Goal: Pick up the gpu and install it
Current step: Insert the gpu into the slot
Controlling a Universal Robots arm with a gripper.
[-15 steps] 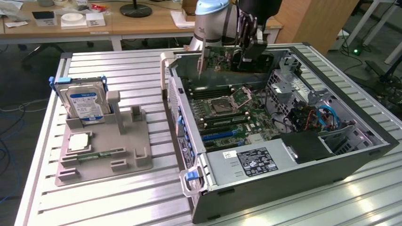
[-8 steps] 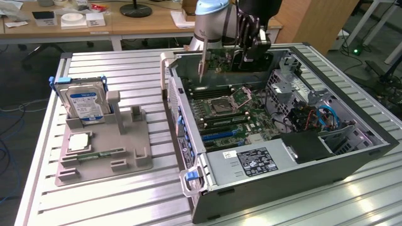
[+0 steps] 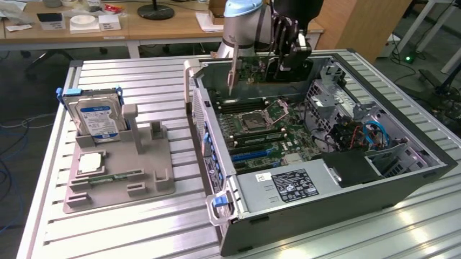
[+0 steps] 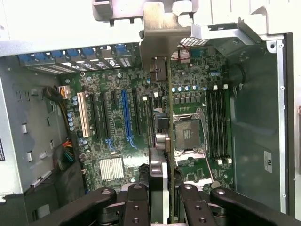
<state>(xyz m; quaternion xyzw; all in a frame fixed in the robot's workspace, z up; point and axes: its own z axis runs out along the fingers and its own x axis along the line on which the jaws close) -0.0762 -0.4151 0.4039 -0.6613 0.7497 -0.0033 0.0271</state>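
The gpu (image 3: 253,68) hangs upright over the far end of the open computer case (image 3: 425,156), its silver end bracket pointing down toward the exterior view's left. My gripper (image 3: 286,63) is shut on the card's top edge. In the wrist view the gpu (image 4: 162,141) appears edge-on, black cooler on one face and green board on the other, with a finger on each side of it at my gripper (image 4: 164,205). It hovers above the motherboard (image 4: 108,141), between the expansion slots and the CPU socket (image 4: 186,134), clear of the board.
A blue expansion slot (image 4: 126,117) and black slots lie beside the card. On the exterior view's left, a grey fixture (image 3: 122,178) holds a silver hard drive (image 3: 99,120), a CPU (image 3: 90,162) and a memory stick (image 3: 109,178). A power supply (image 3: 284,186) fills the case's near end.
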